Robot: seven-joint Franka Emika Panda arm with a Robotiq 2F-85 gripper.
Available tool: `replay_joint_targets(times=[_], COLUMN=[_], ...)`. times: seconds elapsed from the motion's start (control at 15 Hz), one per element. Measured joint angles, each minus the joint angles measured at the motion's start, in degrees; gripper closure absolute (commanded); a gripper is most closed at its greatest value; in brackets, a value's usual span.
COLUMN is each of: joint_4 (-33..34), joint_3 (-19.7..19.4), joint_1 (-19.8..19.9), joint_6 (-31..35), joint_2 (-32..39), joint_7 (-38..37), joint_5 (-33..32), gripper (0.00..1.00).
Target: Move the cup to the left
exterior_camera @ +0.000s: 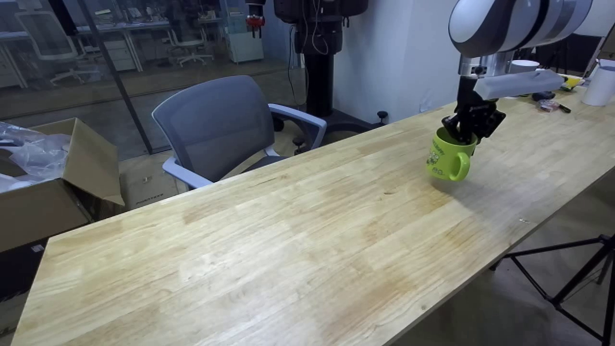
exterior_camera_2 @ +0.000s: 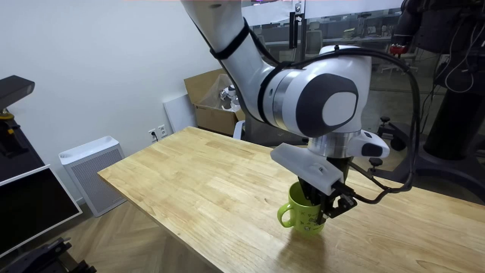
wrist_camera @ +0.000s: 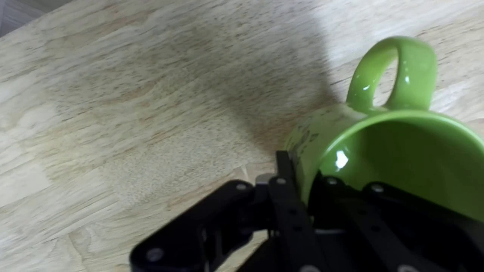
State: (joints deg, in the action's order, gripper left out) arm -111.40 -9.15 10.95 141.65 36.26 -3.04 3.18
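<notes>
The lime-green cup (exterior_camera: 438,161) is in the air a little above the wooden table, with its shadow on the wood below it. It also shows in an exterior view (exterior_camera_2: 299,222), close to upright. My gripper (exterior_camera: 470,144) is shut on the cup's wall at the rim. In the wrist view the gripper (wrist_camera: 300,166) has one finger inside the cup (wrist_camera: 408,151) and one outside against the printed wall. The handle points to the top of the wrist view, away from the fingers. The inner fingertip is partly hidden inside the cup.
The long wooden table (exterior_camera: 240,250) runs under the arm. A grey office chair (exterior_camera: 216,125) and an open cardboard box (exterior_camera: 91,158) stand by its edge. A white cylinder (exterior_camera: 600,86) and small items (exterior_camera: 547,105) lie at its far end. A black stand (exterior_camera: 319,72) is behind it.
</notes>
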Motion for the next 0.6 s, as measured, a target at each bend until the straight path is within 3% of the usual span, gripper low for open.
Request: replay_joint_targets(times=[0.6], joint_4=[1.8], joint_3=[3.2], joint_1=[-2.6], joint_6=[-2.2], joint_2=[1.1], joint_7=[0.0], joint_5=[0.1], gripper=[0.98])
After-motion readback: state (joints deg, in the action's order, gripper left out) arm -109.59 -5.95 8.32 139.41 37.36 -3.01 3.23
